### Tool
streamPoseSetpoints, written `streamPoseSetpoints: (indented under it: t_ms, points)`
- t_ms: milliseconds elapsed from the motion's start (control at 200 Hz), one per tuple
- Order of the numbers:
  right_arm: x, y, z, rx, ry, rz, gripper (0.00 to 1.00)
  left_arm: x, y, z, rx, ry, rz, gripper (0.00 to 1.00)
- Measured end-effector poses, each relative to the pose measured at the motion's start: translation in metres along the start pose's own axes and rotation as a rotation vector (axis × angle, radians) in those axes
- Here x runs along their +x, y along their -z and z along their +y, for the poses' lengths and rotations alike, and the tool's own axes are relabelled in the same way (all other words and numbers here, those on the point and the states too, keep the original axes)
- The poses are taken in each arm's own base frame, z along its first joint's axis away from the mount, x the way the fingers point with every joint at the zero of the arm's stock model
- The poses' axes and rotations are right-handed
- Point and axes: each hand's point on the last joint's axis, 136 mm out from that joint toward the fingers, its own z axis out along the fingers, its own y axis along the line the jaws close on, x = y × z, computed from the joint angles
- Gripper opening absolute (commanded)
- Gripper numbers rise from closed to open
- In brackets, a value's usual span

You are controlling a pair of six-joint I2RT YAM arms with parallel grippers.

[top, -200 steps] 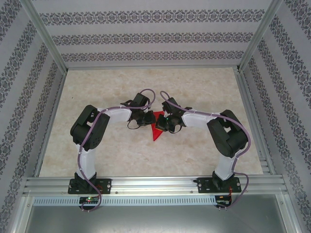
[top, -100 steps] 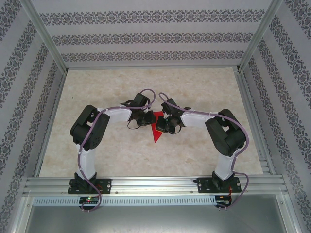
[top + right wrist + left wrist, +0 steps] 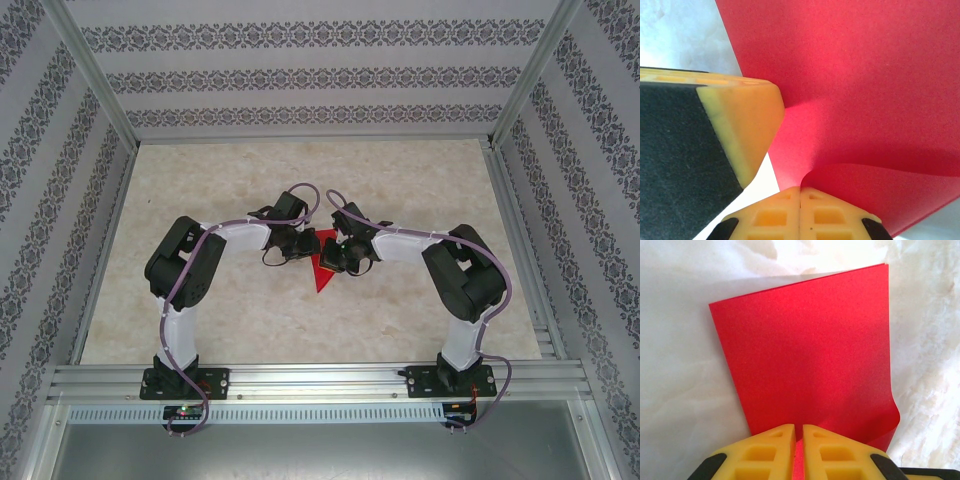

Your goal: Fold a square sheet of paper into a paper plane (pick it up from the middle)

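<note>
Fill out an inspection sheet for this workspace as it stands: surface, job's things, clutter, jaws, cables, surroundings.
Surface: pale marbled tabletop, no marks or spills seen.
Job's things: thin bright red paper sheet, held between the two arms at mid-table, one corner curling; not yet a plane shape.
Clutter: nothing seen.
Jaws: left jaws part open at the sheet's edge; right jaws shut on a curled edge of it.
Cables: purple cables run along both arms and loop above the wrists; no snag seen.
Surroundings: patterned wallpaper walls on three sides; aluminium frame rail at the near edge.
</note>
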Motion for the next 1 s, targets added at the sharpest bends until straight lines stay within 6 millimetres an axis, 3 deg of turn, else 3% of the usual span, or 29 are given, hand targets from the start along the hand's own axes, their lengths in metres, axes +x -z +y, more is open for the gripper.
streamPoseSetpoints:
  t_ms: [999]
  points:
    - [0.0023, -0.0045, -0.0070, 0.023, 0.010, 0.011, 0.05, 0.0000, 0.0000, 0.0001, -0.001, 0.000, 0.000, 0.15]
